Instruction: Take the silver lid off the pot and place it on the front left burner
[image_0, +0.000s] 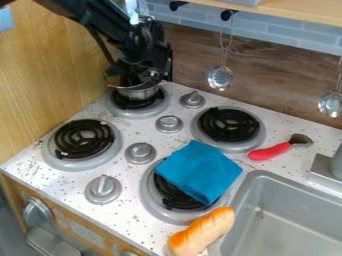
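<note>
Near the back left corner of the stove top, the black gripper hangs down at a small silver pot. The pot sits on the back left burner. I cannot tell if the gripper is wide or narrow, or if it has hold of the pot.

The pot looks light, so a soft, slow touch would suit it best. A good hold would be low enough on the rim not to slip, with the pot kept flat. A push from one side could tip it or make it slide on the bumpy black coil. The wooden wall is close on the left, so small, careful moves would be safest there.

A blue cloth lies over the front right burner. A toy bread roll is by the sink's front left corner. A red-handled tool lies between the back right burner and the sink.
</note>
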